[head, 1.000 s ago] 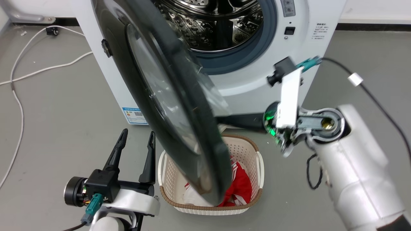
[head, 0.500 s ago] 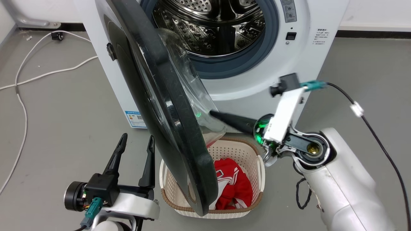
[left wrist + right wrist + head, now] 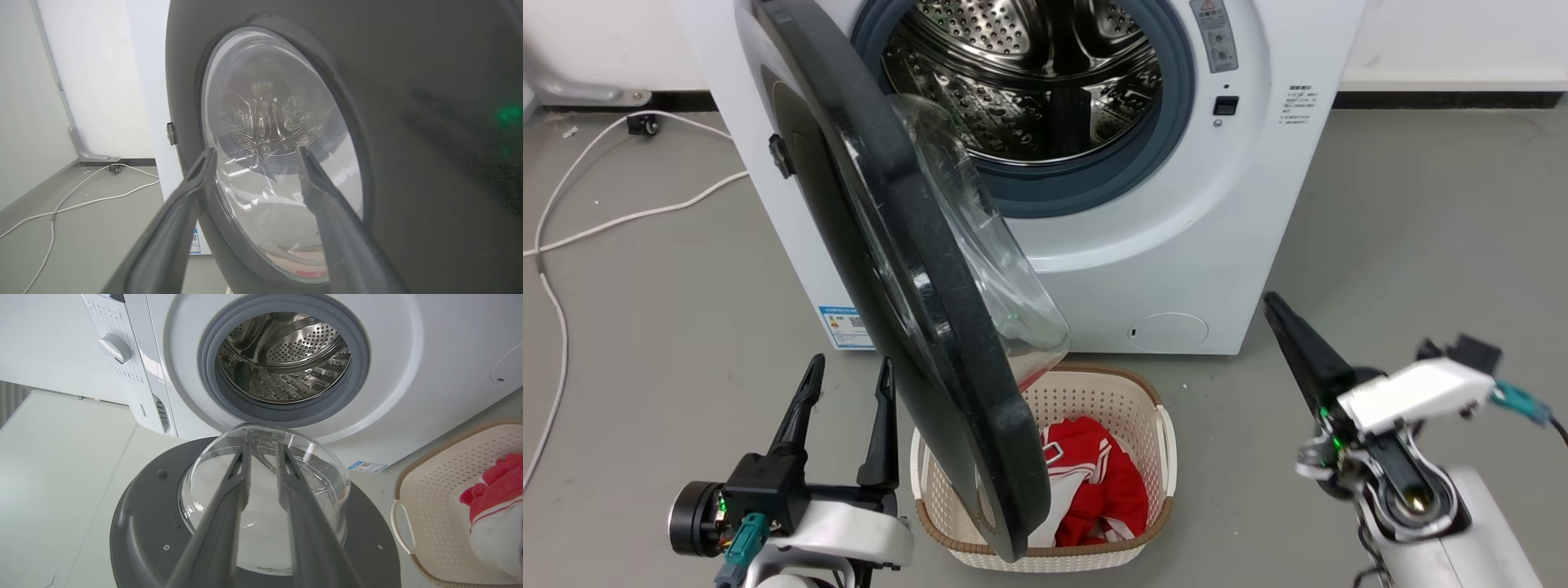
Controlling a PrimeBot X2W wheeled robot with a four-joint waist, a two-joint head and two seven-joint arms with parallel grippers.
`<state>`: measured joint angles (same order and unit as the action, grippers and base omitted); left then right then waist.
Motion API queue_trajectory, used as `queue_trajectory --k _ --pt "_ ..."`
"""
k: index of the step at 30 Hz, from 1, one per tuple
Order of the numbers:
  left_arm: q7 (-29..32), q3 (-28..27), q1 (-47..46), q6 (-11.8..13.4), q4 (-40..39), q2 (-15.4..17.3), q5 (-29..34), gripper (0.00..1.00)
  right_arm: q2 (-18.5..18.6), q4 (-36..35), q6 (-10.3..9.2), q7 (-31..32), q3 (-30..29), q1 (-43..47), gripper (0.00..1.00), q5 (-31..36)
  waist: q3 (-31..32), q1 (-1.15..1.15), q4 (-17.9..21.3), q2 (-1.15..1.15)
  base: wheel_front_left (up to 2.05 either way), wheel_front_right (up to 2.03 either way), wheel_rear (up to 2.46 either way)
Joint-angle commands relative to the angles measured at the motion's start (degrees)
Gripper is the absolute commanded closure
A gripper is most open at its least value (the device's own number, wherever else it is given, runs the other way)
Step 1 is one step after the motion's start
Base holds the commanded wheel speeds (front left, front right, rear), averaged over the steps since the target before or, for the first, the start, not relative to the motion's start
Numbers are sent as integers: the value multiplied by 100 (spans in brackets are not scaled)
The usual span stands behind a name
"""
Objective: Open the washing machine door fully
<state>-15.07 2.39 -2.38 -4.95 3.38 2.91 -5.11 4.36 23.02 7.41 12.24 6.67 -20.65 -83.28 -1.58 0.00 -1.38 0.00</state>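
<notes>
Standing on the grey floor (image 3: pixel 1421 204) in the head view, the washing machine (image 3: pixel 1176 245) shows the bare perforated walls of its steel drum (image 3: pixel 1029 90). The washing machine door (image 3: pixel 915 269) is swung out on its left hinge, edge toward the camera. On the floor just before the machine, under the door's low end, a cream basket (image 3: pixel 1168 425) holds red and white cloth (image 3: pixel 1094 482). The left pincer (image 3: pixel 849 367) is open and empty beside the door; the right pincer (image 3: pixel 1278 318) is apart from it.

In the left wrist view, the wide-spread fingers face the door's outer glass.

In the right wrist view, the fingers leave a narrow gap, gripping nothing, before the door's glass bowl.
</notes>
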Motion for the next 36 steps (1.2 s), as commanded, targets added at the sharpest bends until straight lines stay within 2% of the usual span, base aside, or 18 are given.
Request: queue_trajectory --k 1,5,10,12,15,19,21,23,25,28,36 --pt "-15 -27 96 16 8 -5 39 0 30 -159 14 -223 -109 288 0 65 48 0 52 0 0 0 0" --pt "-15 -65 113 13 33 -3 37 0 108 -460 14 -934 -310 763 0 519 83 0 88 0 0 0 0" --pt "-15 -138 127 25 48 -3 29 0 272 -690 13 -2099 -348 1121 0 2059 112 0 114 0 0 0 0" --pt "-15 -164 128 31 34 -3 30 0 330 -750 13 -2430 -417 1204 0 2879 112 0 122 0 0 0 0" --pt "-15 -198 124 44 3 -3 37 0 362 -977 12 -2659 -712 1294 0 4508 89 0 141 0 0 0 0" --pt "-15 -253 93 39 -14 -2 62 0 107 -1731 7 -2725 -1089 1435 0 6658 70 0 162 0 0 0 0" --pt "-15 -272 80 34 -25 -3 79 0 13 -2110 7 -2729 -1121 1584 0 7510 63 0 162 0 0 0 0" --pt "-15 -290 73 28 -31 -4 82 0 -67 -2394 6 -2682 -1067 1748 0 8085 60 0 161 0 0 0 0" --pt "-15 -307 69 27 -40 -3 85 0 -118 -2571 6 -2593 -1010 1932 0 8445 58 0 160 0 0 0 0" --pt "-15 -309 59 24 -51 -3 99 0 -145 -2598 6 -2513 -989 2119 0 8583 48 0 155 0 0 0 0" --pt "-15 -318 32 16 -89 -3 138 0 -156 -2341 6 -2530 -1042 2297 0 8115 -2 0 168 0 0 0 0"
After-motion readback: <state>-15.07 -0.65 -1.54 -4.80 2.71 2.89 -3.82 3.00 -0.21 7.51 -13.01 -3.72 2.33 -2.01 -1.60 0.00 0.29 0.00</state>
